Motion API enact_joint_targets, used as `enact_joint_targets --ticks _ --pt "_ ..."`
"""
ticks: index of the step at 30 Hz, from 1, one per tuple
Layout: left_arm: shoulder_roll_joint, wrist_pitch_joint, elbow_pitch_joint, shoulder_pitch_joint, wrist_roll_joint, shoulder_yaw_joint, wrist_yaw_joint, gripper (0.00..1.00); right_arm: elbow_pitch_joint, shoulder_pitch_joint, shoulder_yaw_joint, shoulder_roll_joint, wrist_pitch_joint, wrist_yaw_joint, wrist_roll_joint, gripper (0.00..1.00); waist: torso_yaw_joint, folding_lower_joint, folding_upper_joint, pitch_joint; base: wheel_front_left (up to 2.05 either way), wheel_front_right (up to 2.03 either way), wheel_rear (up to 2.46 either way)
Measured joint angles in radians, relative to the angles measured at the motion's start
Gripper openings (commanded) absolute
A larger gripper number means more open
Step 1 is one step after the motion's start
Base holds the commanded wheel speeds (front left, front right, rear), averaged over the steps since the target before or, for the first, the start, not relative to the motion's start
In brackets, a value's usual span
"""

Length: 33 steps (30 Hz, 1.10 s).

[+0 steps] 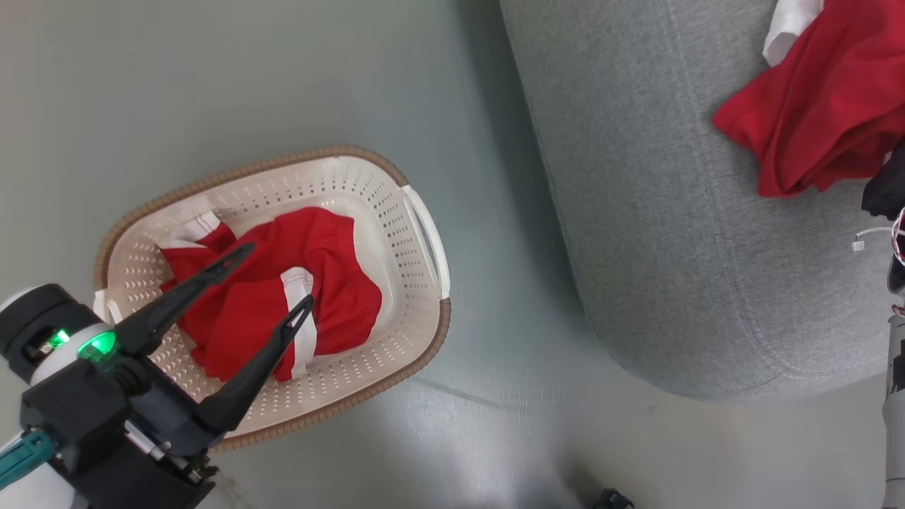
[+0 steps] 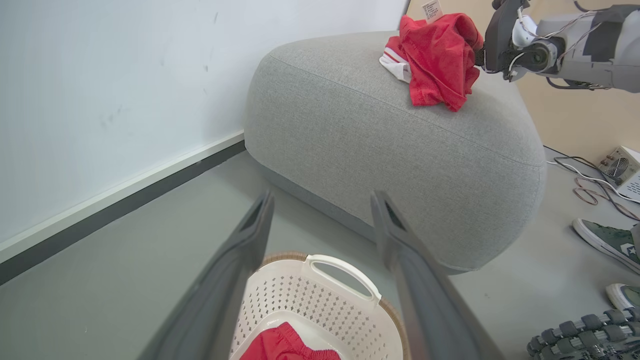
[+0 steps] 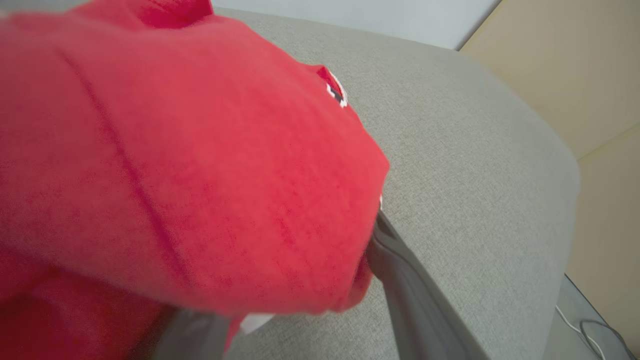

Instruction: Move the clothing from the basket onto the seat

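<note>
One red garment (image 1: 283,290) with white trim lies crumpled in the cream basket (image 1: 368,191) on the floor. My left gripper (image 1: 277,274) hovers above it, open and holding nothing; in the left wrist view its fingers (image 2: 250,240) frame the basket (image 2: 320,300). A second red garment (image 1: 827,106) rests on the grey seat (image 1: 672,212), bunched near its top (image 2: 440,55). My right gripper (image 3: 290,280) is at that garment with its jaws spread. The cloth (image 3: 175,165) drapes over the left finger, while the right finger (image 3: 405,295) shows bare beside it.
The seat (image 2: 375,140) stands right of the basket, against a white wall with a dark baseboard (image 2: 125,200). A person's shoes (image 2: 605,242), cables (image 2: 590,185) and a small device (image 2: 622,167) sit on the floor beyond the seat.
</note>
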Motion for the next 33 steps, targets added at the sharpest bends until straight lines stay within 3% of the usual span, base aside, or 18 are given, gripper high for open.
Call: enact_joint_targets --ticks 5,10,14,17,23,33 --pt "-0.03 -0.01 0.037 0.0 -0.001 -0.014 0.0 1.0 0.044 0.004 -0.026 0.005 0.076 0.0 -0.032 1.0 -0.002 0.0 -0.0001 -0.041 0.0 0.0 0.0" --pt "-0.067 -0.017 0.08 -0.002 -0.002 -0.027 0.0 1.0 0.054 0.062 0.012 -0.001 0.121 0.001 -0.04 1.0 -0.005 -0.0001 -0.0001 -0.092 0.0 0.0 0.0" --pt "-0.098 -0.019 0.112 -0.007 -0.015 -0.036 0.0 1.0 0.05 0.107 0.035 -0.012 0.149 0.049 -0.04 1.0 -0.007 -0.0001 -0.0002 -0.14 0.0 0.0 0.0" --pt "-0.125 -0.027 0.14 -0.012 -0.033 -0.038 0.0 1.0 0.01 0.124 0.043 -0.058 0.149 0.098 -0.039 1.0 -0.008 -0.0001 -0.0003 -0.192 0.0 0.0 0.0" --pt "-0.174 -0.028 0.186 -0.019 -0.044 -0.042 0.0 1.0 -0.073 0.19 0.049 -0.058 0.145 0.166 0.001 1.0 -0.007 -0.0002 -0.0003 -0.273 0.0 0.0 0.0" --pt "-0.261 -0.037 0.273 -0.026 -0.065 -0.041 0.02 1.0 -0.29 0.29 0.068 -0.058 0.093 0.223 0.044 1.0 0.021 -0.0002 -0.0003 -0.409 0.0 0.0 0.0"
